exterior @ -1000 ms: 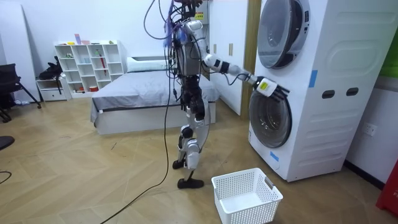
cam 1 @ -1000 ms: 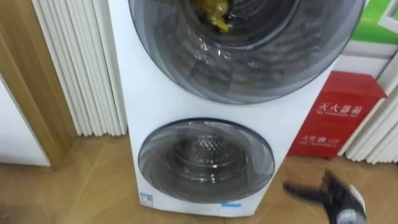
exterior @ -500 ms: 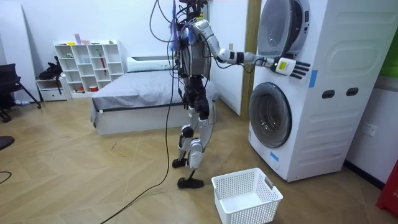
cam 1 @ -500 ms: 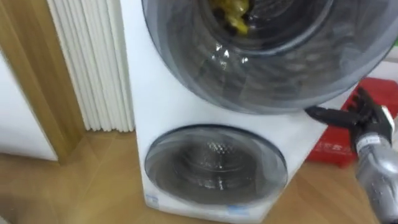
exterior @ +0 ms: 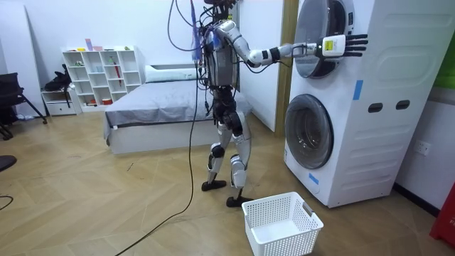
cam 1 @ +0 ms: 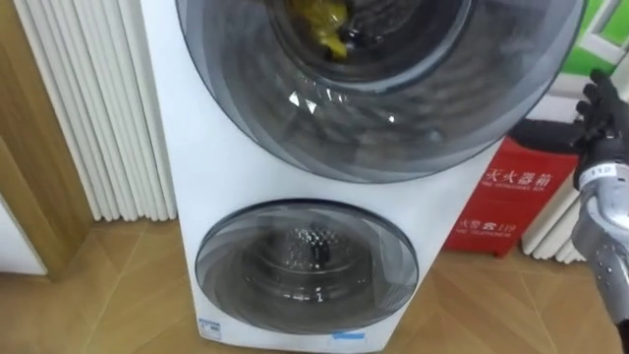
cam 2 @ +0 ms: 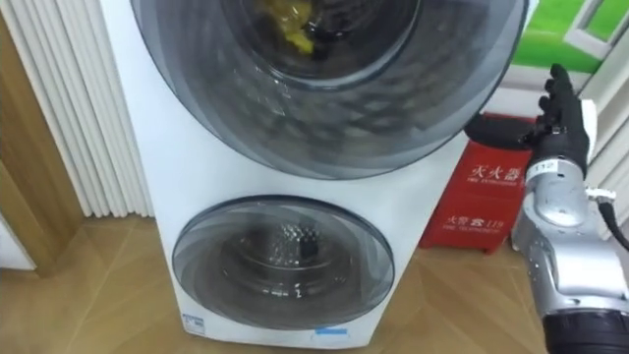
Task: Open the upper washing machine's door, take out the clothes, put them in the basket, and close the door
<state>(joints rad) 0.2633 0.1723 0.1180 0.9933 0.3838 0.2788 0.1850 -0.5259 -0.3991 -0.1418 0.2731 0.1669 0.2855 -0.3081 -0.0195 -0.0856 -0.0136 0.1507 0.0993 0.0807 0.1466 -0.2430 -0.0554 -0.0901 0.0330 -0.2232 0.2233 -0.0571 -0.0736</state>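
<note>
— My right hand, fingers spread and empty, is at the upper door's right edge.
— And the cloth?
— Yellow, behind that door, which is ajar. I'd hook the edge firmly, then swing it wide.

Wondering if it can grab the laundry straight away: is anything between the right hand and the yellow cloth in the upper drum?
Yes. The upper door stands ajar, with the yellow cloth behind its tinted glass. The right hand, fingers straight, is outside it by the door's right edge.
</note>
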